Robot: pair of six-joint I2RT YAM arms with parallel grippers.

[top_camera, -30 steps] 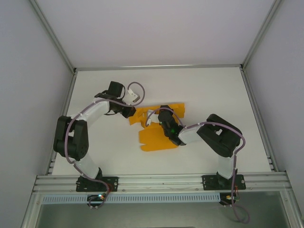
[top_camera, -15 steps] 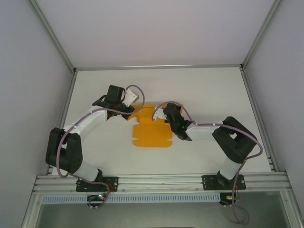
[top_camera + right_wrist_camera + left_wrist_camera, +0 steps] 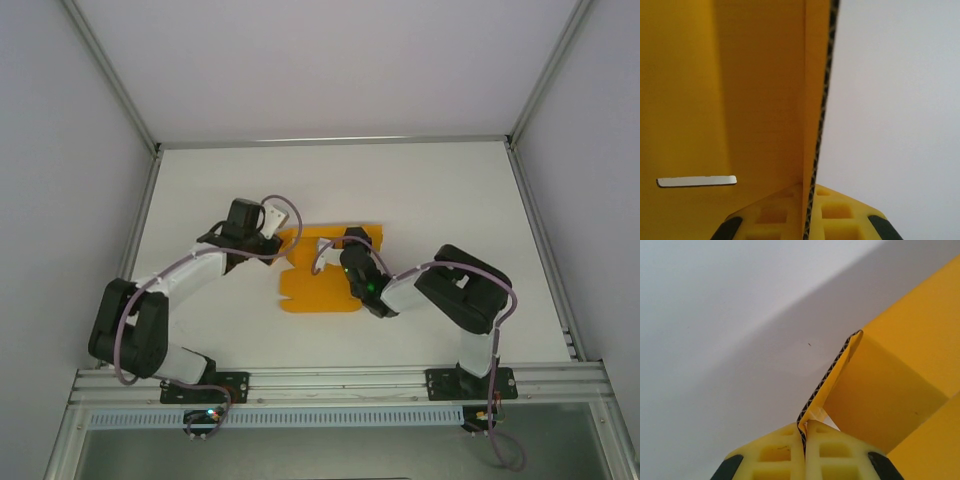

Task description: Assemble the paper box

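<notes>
Paper box (image 3: pixel 318 288) card lies partly folded on the white bench (image 3: pixel 430 190), between the two end effectors, its flat panel just nearer the arm bases than both of them.

The left end effector (image 3: pixel 272 242) sits at the sheet's left edge. In the left wrist view its yellow fingers (image 3: pixel 775 452) are pressed together on a thin flap of the paper box (image 3: pixel 880 395), with the corrugated edge of the card clamped in the seam of the end effector (image 3: pixel 804 429). From that clamp the flap rises away and to the right, standing off the bench (image 3: pixel 715 315) and casting a soft shadow to its left. Further orange-yellow panels lie to the right of the fingers, meeting at a crease.

To the right, the right end effector (image 3: pixel 347 240) is at the far strip of the sheet, which stretches on to its right. In the right wrist view the end effector (image 3: pixel 808 194) is likewise closed on card: a wall of the paper box (image 3: pixel 755 100) stands on edge straight ahead of the fingers (image 3: pixel 840 215), its fluted edge running up from between them. Left of that wall the orange-yellow surface carries a narrow cut slot (image 3: pixel 696 181), level with the fingertips. Right of the wall is bare bench (image 3: pixel 890 100).
</notes>
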